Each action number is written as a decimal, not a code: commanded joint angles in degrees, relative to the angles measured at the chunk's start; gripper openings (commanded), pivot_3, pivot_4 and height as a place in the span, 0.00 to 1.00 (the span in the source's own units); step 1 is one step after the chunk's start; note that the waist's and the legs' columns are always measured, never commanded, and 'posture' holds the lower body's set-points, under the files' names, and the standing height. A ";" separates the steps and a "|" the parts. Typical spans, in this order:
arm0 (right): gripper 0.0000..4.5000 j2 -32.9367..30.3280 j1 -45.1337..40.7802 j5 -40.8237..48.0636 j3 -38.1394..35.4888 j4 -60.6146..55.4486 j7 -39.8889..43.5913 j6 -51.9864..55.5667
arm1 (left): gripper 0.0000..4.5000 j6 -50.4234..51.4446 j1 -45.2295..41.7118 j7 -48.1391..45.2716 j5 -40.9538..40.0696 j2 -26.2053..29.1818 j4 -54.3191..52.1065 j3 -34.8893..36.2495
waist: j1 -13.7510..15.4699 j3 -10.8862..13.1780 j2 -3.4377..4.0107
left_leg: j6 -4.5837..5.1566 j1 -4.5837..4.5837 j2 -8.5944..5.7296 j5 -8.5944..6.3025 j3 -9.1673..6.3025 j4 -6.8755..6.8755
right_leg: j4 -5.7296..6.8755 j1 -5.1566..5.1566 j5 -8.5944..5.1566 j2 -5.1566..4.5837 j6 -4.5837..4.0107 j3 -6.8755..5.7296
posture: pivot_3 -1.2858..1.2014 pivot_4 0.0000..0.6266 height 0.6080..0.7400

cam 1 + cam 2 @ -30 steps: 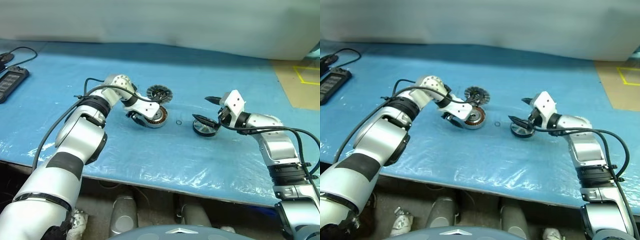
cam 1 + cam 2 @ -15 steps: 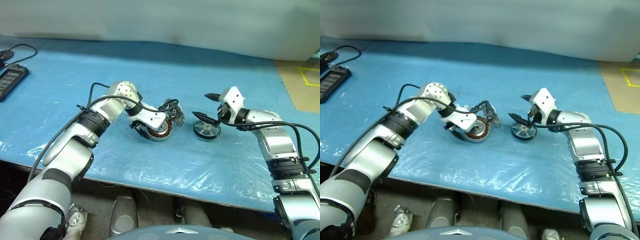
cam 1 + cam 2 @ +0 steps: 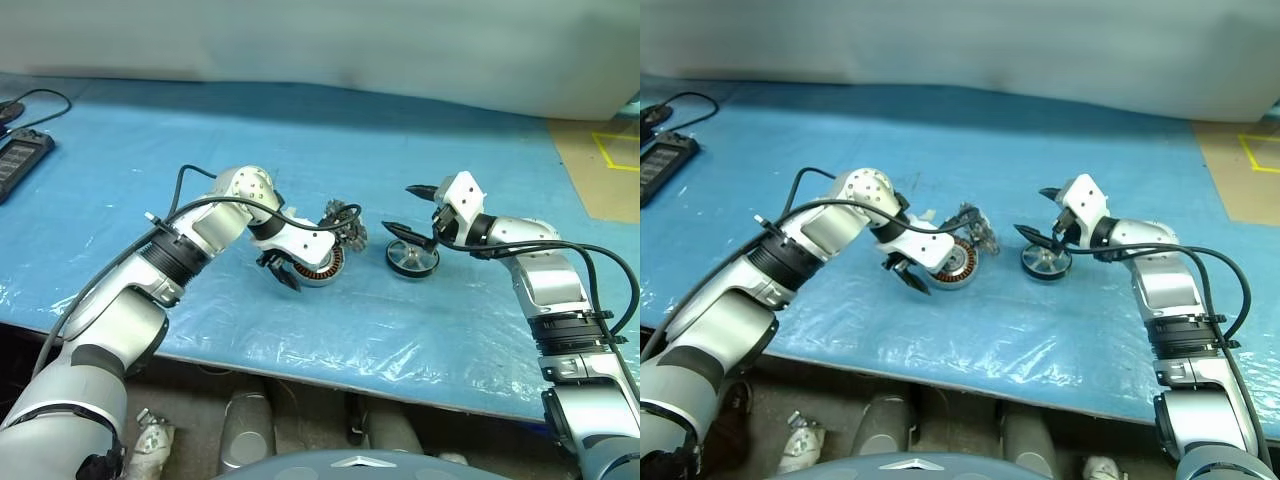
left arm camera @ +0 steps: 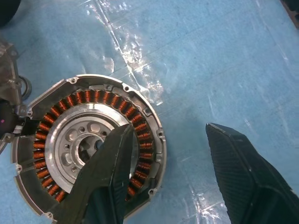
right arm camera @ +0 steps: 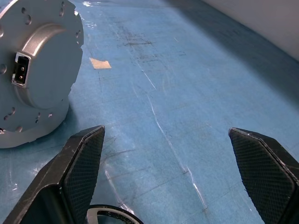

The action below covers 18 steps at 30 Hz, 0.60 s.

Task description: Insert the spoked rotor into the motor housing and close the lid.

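One motor housing (image 3: 320, 264) lies flat on the blue plastic-covered table (image 3: 300, 130), around the middle. The left gripper (image 3: 282, 274) points steeply down over it. In the left wrist view its two fingers (image 4: 112, 168) stand apart with nothing clamped between them. One covers part of the copper windings and silver centre, and the other is out over bare table. That view cuts off the housing's rim at the picture's edge.

At 3 o'clock from the housing, well apart from it, sits the one spoked rotor (image 3: 413, 259), flat on the table. From the head views its spokes are too small to count. The right gripper (image 3: 405, 208) hangs just above and behind it, jaws spread wide and holding nothing. In the right wrist view, just a sliver of the rotor's black rim (image 5: 111, 215) shows.

At 1 o'clock from the housing, just beside it, one grey finned disc (image 3: 346, 221) stands tilted, partly hidden by the left wrist and its cable. The right wrist view shows a grey round casing (image 5: 39, 70) with a small socket, cut off by the picture's edge. Whether it is the back of that disc I cannot tell.

Far out at 10 o'clock, one black device (image 3: 18, 163) is cut off at the picture's edge.
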 commanded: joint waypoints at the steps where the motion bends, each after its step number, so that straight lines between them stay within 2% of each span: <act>1: 1.00 0.03 0.39 0.26 -0.46 -1.70 -0.13 -1.08 | 0.57 -0.89 -1.05 -0.24 -0.23 0.53 -0.74 0.77 | 0.01 0.00 0.00 | 0.00 0.00 0.00 0.00 0.00 0.00 | 0.00 0.00 0.00 0.00 0.00 0.00 | 0.52 0.24 1.00; 9: 1.00 0.45 0.26 -0.05 -0.55 -0.59 -0.67 -2.05 | 0.57 -11.40 -3.24 2.87 4.98 -2.65 11.35 0.45 | 0.07 -0.01 0.01 | -0.01 0.02 -0.04 0.01 0.00 0.04 | 0.02 0.04 0.00 -0.01 0.00 0.00 | 0.52 0.24 1.00; 18: 1.00 1.41 2.43 -0.16 -0.68 -2.17 -2.53 -1.99 | 0.57 -15.27 -5.11 2.60 5.23 -6.16 17.46 2.16 | 0.39 -0.02 0.03 | 0.08 0.08 -0.10 0.09 0.02 0.13 | 0.02 0.23 0.00 -0.23 0.00 -0.10 | 0.52 0.24 1.00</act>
